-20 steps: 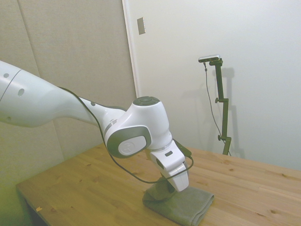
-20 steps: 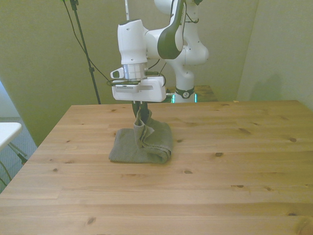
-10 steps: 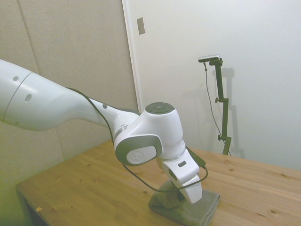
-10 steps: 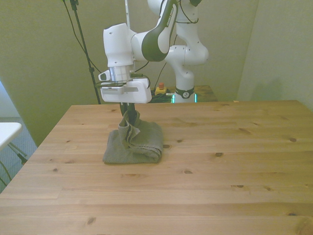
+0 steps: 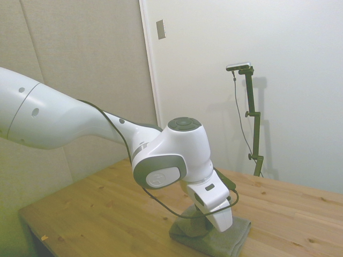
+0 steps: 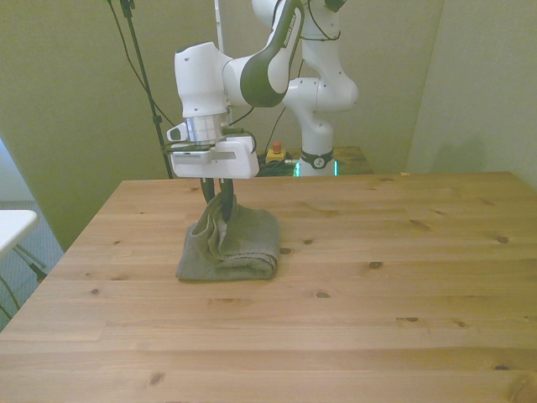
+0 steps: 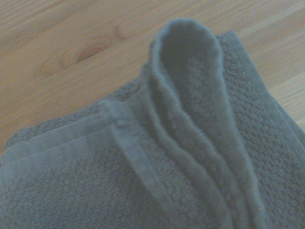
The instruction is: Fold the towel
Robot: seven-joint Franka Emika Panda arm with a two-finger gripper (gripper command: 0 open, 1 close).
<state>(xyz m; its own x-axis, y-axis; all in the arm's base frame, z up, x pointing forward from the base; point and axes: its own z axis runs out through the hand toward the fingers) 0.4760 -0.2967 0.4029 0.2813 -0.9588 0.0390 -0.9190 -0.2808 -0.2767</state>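
Note:
The grey-taupe towel (image 6: pixel 243 248) lies in a folded stack on the wooden table (image 6: pixel 377 319), toward the front view's left. One pleated edge of it rises to a peak at the stack's far left side. My gripper (image 6: pixel 221 200) points straight down at that peak and is opening to let go of the raised fold. From the side, the white hand covers most of the fingers, and the towel (image 5: pixel 238 235) shows below and to the right of it. In the wrist view, the towel (image 7: pixel 190 143) fills the picture, with a looped fold standing up over the flat layers.
The table's bare wood (image 5: pixel 96 209) stretches wide on every side of the towel. The robot's base (image 6: pixel 317 155) stands behind the far edge. A white object (image 6: pixel 10 225) sits off the table at the front view's left.
The gripper carried the raised fold toward the front view's left, dragging the stack with it, then sank a little. The peak now stands lower.

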